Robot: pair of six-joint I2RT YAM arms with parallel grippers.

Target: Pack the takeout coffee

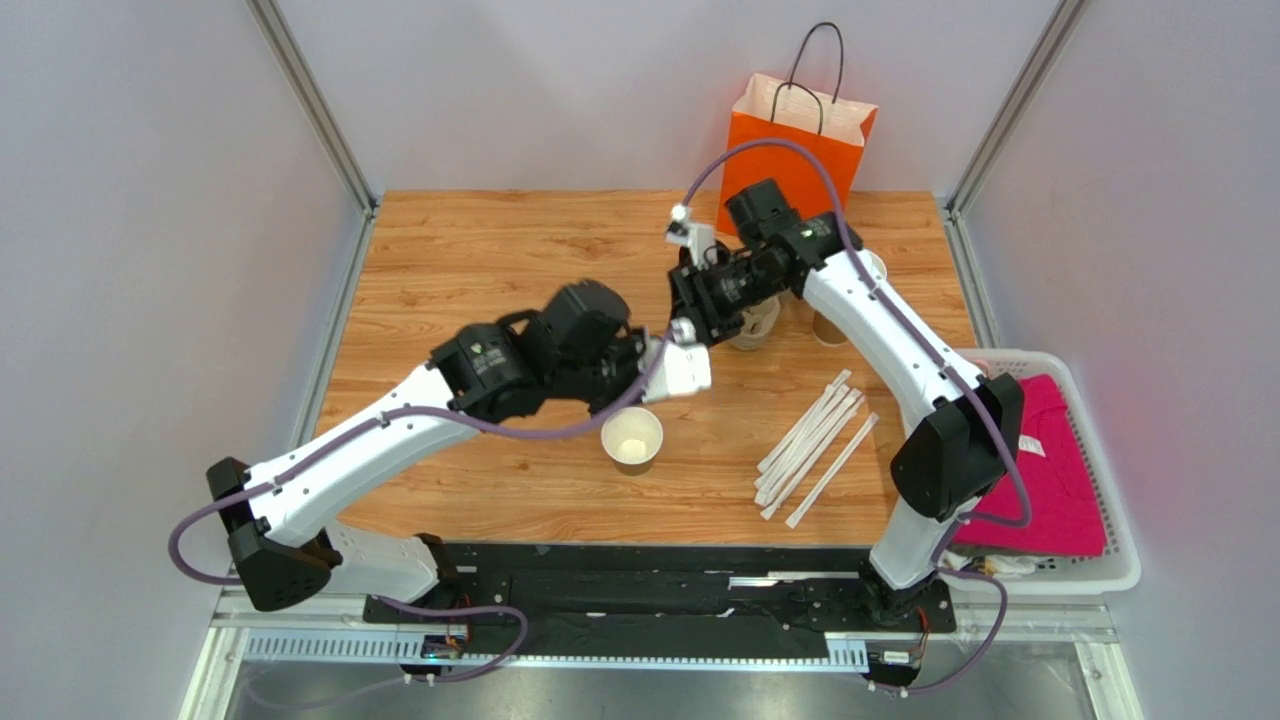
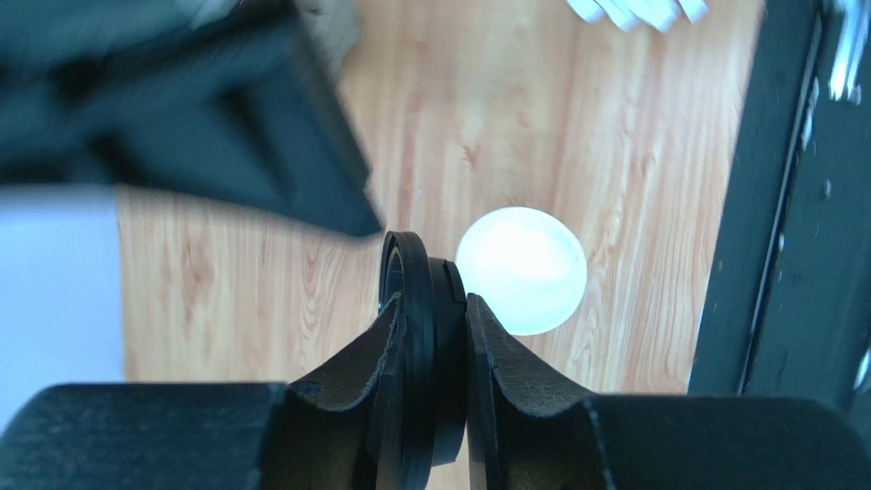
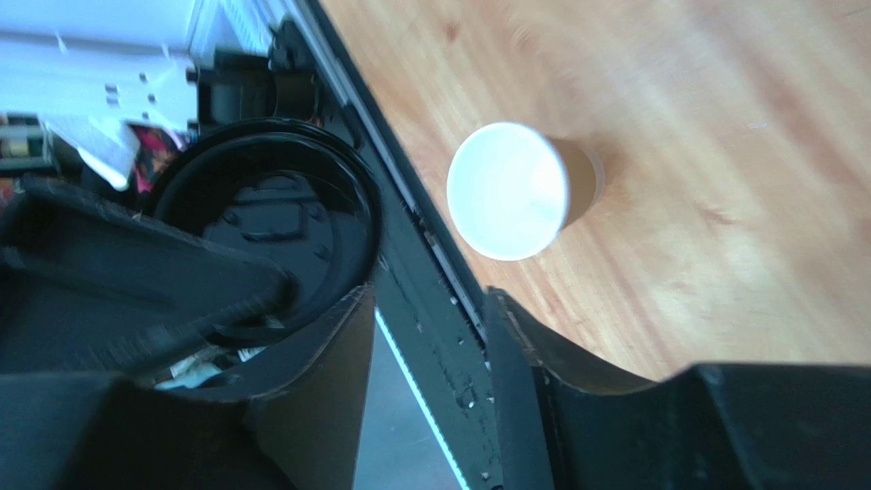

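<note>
My left gripper pinches the round black plastic lid edge-on, tan-brown paper cup at three o'clock; right gripper gapes, empty

The paper cup stands upright on the tabletop, about the middle and toward the near edge. It is tan-brown outside and white inside, and its mouth is uncovered. The round black lid is off it, raised on edge just beyond the cup's far side, pinched in the left hand.
</note>
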